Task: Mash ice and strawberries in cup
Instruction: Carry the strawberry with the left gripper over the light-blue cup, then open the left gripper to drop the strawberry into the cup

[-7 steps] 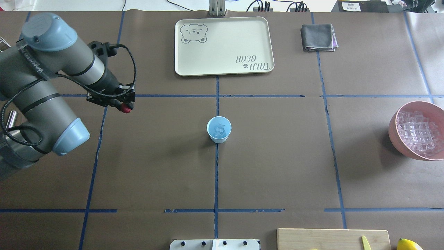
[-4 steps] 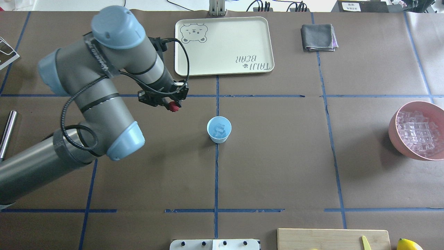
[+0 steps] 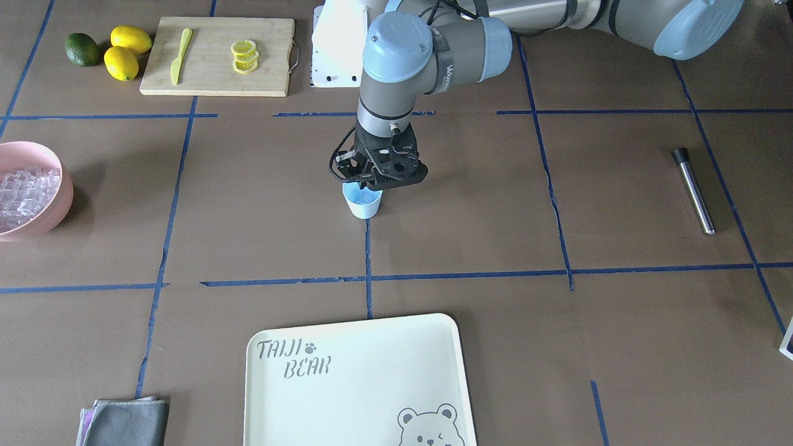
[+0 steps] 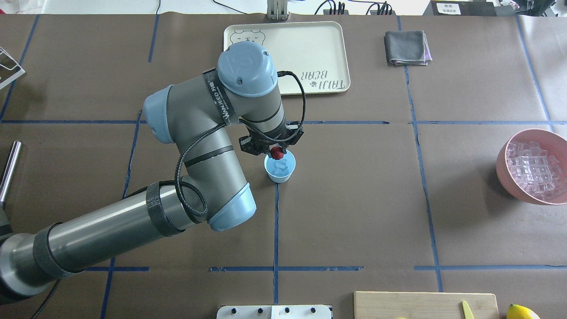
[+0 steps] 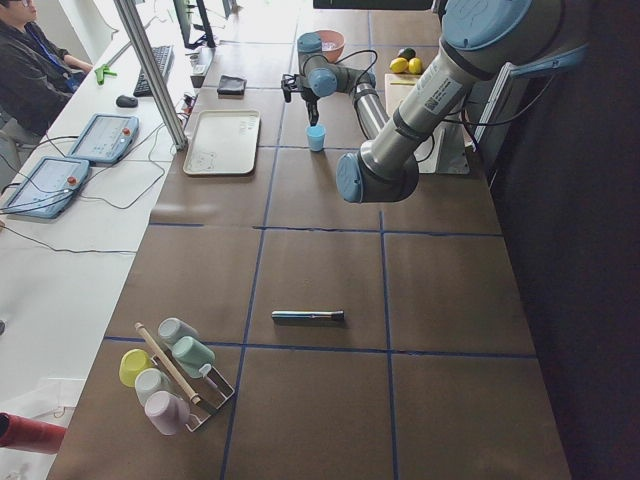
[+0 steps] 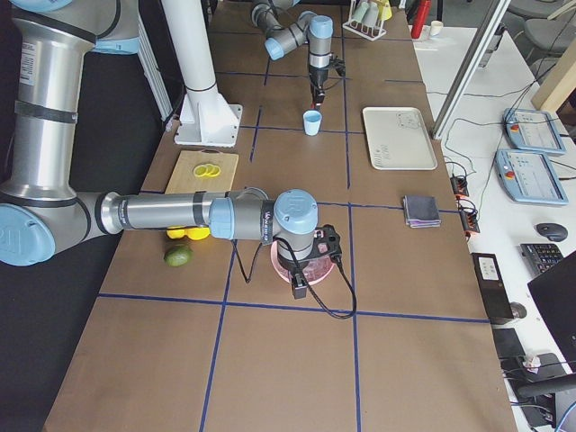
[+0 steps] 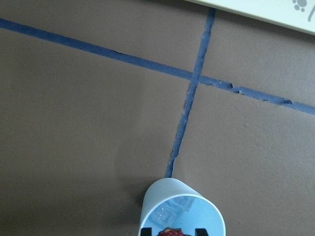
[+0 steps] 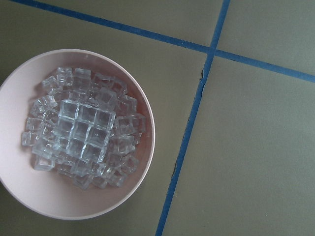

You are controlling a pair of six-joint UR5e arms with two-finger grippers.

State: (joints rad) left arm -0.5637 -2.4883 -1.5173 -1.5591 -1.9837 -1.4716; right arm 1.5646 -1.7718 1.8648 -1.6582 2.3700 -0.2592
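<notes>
Left arm [image 4: 208, 155] outstretched, its claw [image 4: 277, 152] vertical, pointed down, pinched shut.

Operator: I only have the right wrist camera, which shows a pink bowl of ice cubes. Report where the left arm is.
Observer: The left gripper hangs over the cup, its fingers shut on the strawberry above the opening.
Operator: Tell me what's inside that cup.
Observer: A few clear ice cubes. The strawberry is not in with them yet.
Operator: Locate something to mash with.
Observer: A metal rod with a black tip lies flat on the table on the robot's left side, well away from the cup, with nothing touching it.
</notes>
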